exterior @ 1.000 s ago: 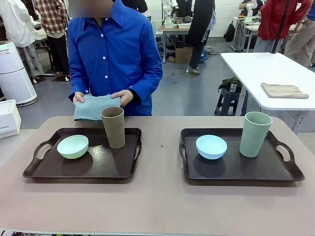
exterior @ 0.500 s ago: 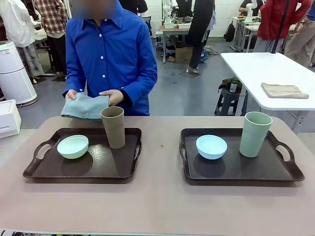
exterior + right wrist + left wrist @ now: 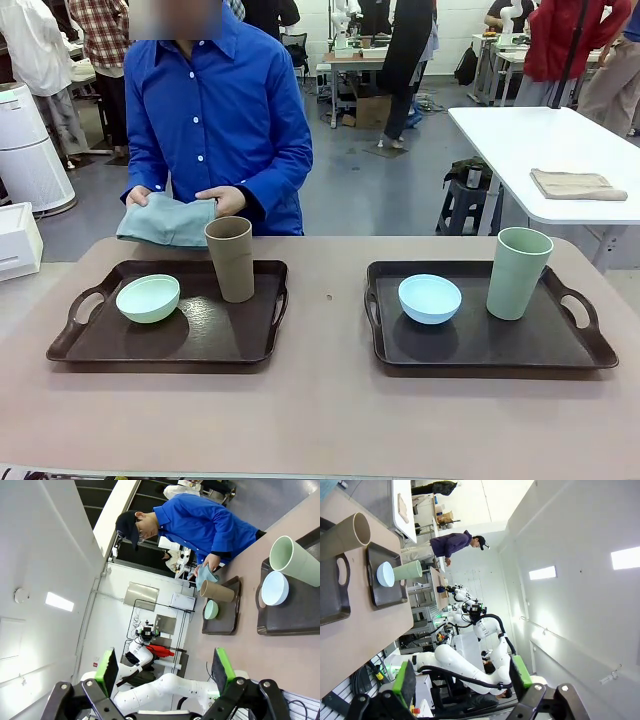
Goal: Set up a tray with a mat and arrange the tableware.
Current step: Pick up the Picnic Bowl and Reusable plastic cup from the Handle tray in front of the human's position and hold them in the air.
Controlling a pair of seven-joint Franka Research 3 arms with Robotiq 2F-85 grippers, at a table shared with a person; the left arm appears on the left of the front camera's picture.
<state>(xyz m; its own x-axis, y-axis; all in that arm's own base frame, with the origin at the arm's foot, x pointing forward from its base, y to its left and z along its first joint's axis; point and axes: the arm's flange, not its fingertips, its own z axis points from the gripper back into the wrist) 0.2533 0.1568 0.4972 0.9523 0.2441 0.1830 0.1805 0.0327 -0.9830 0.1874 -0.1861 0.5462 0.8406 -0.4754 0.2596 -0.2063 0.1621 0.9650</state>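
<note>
Two dark brown trays sit on the tan table. The left tray (image 3: 165, 345) carries a mint green bowl (image 3: 148, 298) and a brown cup (image 3: 231, 259). On the right tray (image 3: 480, 345) stand a light blue bowl (image 3: 430, 298) and a pale green cup (image 3: 519, 272). Behind the left tray, a person in a blue shirt holds a folded teal mat (image 3: 165, 220) in both hands above the table's far edge. My left gripper (image 3: 461, 676) is open in the air with nothing between its fingers. My right gripper (image 3: 165, 670) hangs the same way, open and far from the tableware.
A bare strip of table (image 3: 325, 330) separates the trays, and the front of the table is free. A white table (image 3: 520, 130) at the back right holds a folded beige cloth (image 3: 578, 184). A white appliance (image 3: 25, 150) stands at the left.
The person has stepped slightly to the picture's left, carrying the teal mat that way and a little lower. The trays and tableware have not moved.
</note>
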